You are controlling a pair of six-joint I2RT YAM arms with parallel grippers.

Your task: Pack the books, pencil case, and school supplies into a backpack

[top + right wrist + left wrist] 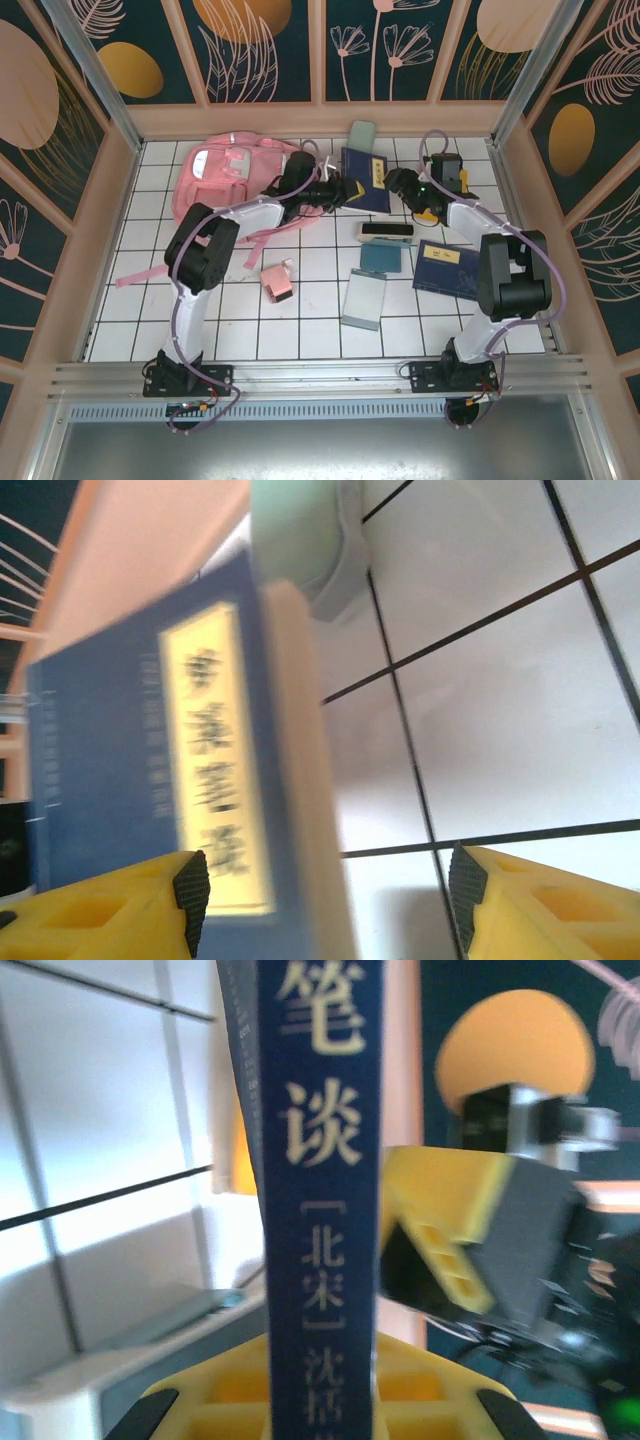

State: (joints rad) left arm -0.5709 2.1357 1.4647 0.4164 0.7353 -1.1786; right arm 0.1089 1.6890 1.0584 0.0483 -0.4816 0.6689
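From where I stand, the pink backpack (pixel 215 185) lies at the far left of the tiled table (pixel 150 300), slumped flat, straps trailing toward the near side. I can't tell if its mouth is open.

Just right of it, the left gripper (pixel 338 190) is clamped on a navy book (pixel 362 172). Its wrist camera has the spine standing upright between the yellow fingers (pixel 160 1410), pale lettering running up it. The book is raised off the tiles and tipped, its long axis pointing roughly toward the far wall.

On the book's other side, the right gripper (pixel 405 185) sits close against its free edge. The jaws are spread wide, and the labelled cover and cream page edge reach in between them without being pinched.

So the book hangs between the two arms, with the bag straight off to the left, past the hand that holds it. The left arm is clearly the nearer one to carry it in.

The mint-green case (pixel 362 135) lies just behind, and a second navy book (pixel 447 268) waits further right.
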